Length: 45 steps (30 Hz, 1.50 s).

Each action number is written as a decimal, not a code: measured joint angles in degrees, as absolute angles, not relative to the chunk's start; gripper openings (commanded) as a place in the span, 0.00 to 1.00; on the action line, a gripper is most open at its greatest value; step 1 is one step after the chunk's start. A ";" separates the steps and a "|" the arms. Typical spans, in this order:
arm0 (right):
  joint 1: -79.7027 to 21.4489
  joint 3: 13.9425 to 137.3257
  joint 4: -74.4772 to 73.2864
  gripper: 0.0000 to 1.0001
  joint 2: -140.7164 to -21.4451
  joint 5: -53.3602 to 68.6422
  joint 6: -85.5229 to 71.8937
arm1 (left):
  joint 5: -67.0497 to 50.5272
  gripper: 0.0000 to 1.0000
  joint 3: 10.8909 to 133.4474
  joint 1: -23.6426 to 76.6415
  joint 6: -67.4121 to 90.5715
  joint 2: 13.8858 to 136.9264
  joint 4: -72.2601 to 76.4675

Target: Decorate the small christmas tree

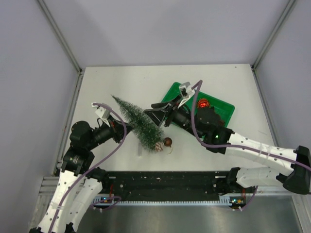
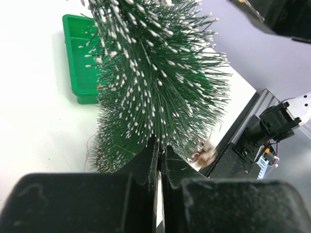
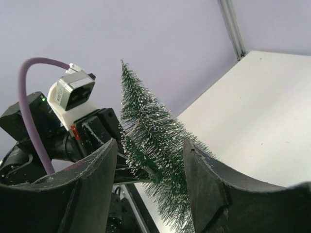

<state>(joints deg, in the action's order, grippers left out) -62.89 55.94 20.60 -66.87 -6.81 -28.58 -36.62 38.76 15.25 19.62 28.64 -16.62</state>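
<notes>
— Leaning over a fair bit, isn't it, the small christmas tree (image 1: 138, 121)?
— It is. From above it slants across the white table (image 1: 121, 80), tip towards the far left, thick end towards the arms. A brown ball (image 1: 167, 141) sits just beside that thick end.
— And the left gripper (image 2: 159, 155)?
— Clenched tight low in the frosted bristles, fingers pressed together, grasping the tree.
— The right gripper (image 1: 156, 114)?
— Released. Its fingers (image 3: 97, 179) stand apart with nothing between them, pointing at the tree from the tray side, close but not touching.
— The green tray (image 1: 222, 104)?
— Behind the right arm, a red ornament (image 1: 202, 103) lying in it.
</notes>
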 measured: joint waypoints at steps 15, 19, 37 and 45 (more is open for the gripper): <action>-55.66 56.31 -4.14 0.59 -62.35 -19.66 -30.94 | -36.60 0.00 38.76 15.25 19.57 28.58 -16.69; -46.50 55.00 -14.04 0.59 -63.37 -22.90 -35.57 | -36.60 0.00 38.76 15.25 19.57 28.49 -16.71; -36.77 55.79 -20.99 0.61 -85.76 -19.33 -34.02 | -36.40 0.00 38.76 15.07 19.35 28.51 -16.73; -35.20 58.52 -21.04 0.61 -91.00 -16.56 -33.43 | -36.38 0.00 38.76 15.03 19.35 28.49 -16.75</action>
<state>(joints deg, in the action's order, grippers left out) -35.20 58.52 -21.04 -91.00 -16.56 -33.43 -36.38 38.76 15.03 19.35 28.49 -16.75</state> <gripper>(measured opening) 0.612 0.054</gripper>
